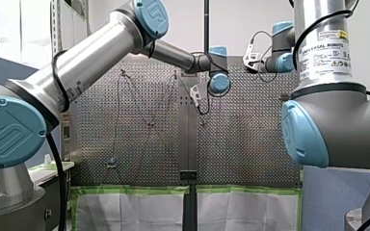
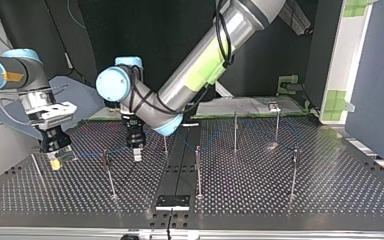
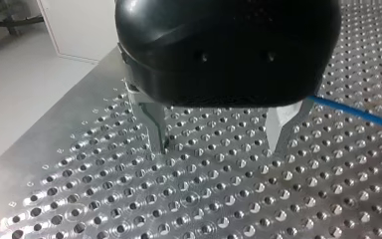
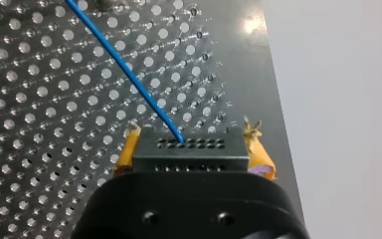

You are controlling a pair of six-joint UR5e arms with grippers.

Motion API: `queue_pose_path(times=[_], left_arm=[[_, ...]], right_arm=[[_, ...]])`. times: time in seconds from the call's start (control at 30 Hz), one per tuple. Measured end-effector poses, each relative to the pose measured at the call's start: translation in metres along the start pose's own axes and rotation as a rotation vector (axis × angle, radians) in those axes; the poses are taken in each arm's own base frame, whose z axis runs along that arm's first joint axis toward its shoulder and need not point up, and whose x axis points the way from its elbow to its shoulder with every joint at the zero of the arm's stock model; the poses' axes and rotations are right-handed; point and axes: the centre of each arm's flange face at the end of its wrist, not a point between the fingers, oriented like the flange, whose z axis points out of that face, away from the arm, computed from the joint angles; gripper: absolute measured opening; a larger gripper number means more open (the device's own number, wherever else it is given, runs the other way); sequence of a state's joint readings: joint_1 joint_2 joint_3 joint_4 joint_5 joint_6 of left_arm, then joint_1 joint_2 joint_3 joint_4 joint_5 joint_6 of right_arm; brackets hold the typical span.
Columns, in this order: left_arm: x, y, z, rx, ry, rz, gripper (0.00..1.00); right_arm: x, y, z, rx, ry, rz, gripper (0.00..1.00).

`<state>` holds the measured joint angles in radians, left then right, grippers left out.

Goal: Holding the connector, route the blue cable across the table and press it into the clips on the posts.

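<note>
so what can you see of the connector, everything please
The connector is a small grey rectangular block, metal by the look, with rows of small round holes on the faces that show. It sits square to my right gripper, clamped at both ends between its frayed yellow pads, over the perforated table. Whether it touches the table cannot be told. The blue cable leaves one hole in the far row and runs straight away across the table.

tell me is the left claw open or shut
Open. In the left wrist view, my left claw has its two fingers apart over the perforated table, nothing between them; the blue cable passes beside it.
</note>
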<state>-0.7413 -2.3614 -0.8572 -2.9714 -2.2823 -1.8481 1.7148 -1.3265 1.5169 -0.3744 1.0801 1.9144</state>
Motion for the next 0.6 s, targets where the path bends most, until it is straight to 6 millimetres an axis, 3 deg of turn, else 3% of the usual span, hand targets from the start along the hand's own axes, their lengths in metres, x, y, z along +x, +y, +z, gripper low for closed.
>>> queue_pose_path(times=[0.4, 0.6], left_arm=[[-0.018, -0.017, -0.037, 0.077, 0.041, 0.034, 1.00], [-0.039, -0.023, -0.053, 0.111, 0.011, -0.017, 1.00]], right_arm=[[0.000, 0.001, 0.000, -0.005, 0.000, -0.001, 0.00], [0.000, 0.001, -0.001, -0.003, -0.002, 0.000, 0.00]])
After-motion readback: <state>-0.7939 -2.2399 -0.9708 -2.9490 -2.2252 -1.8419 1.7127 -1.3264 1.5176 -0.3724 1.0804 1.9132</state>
